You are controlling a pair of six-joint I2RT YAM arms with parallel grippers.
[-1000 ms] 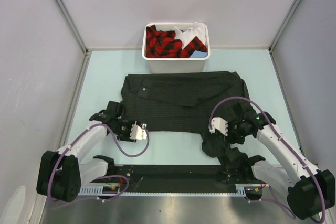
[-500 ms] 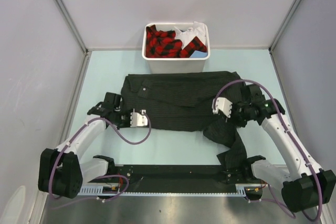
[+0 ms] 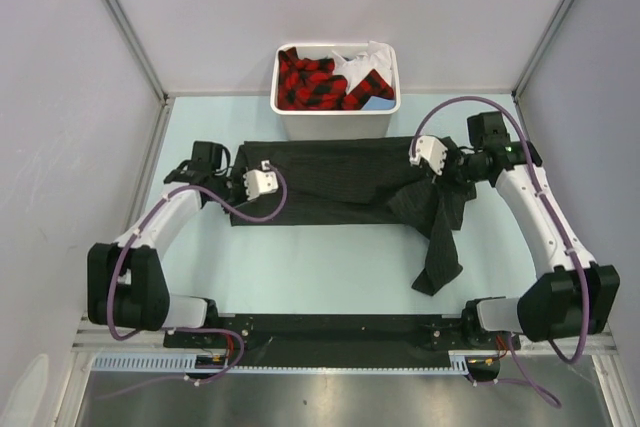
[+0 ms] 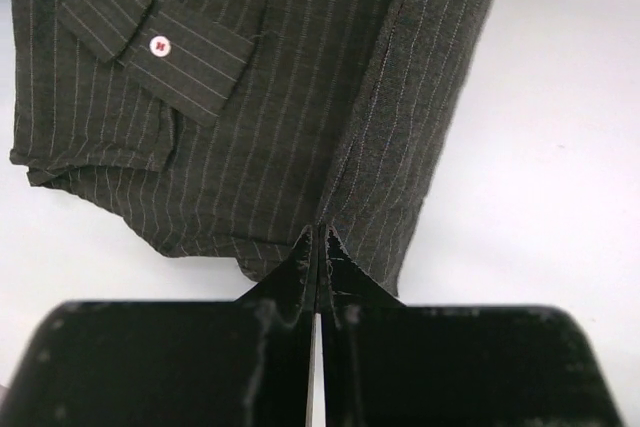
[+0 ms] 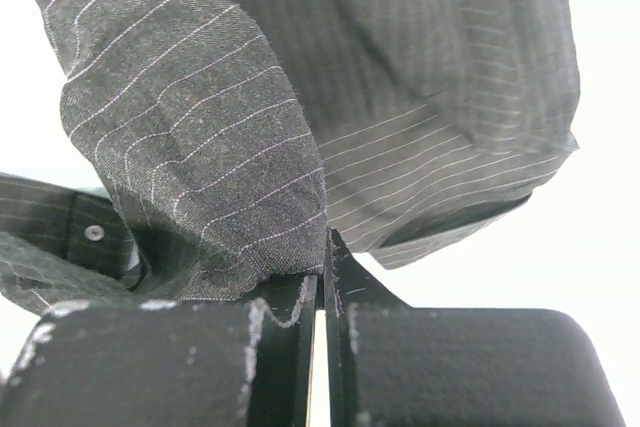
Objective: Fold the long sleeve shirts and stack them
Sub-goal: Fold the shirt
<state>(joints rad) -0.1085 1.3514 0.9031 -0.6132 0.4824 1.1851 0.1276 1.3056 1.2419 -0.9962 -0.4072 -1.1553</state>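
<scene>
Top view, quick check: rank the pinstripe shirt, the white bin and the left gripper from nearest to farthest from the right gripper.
1. pinstripe shirt: pinched in the right gripper itself.
2. white bin: back centre, to its left.
3. left gripper: at the shirt's opposite, left edge.

Matt woven cloth shirt, smooth plastic bin.

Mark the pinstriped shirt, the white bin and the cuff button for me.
pinstriped shirt (image 3: 330,187), top view, middle of its body.
white bin (image 3: 335,127), top view, front wall.
cuff button (image 4: 158,45), left wrist view, its pale face.
</scene>
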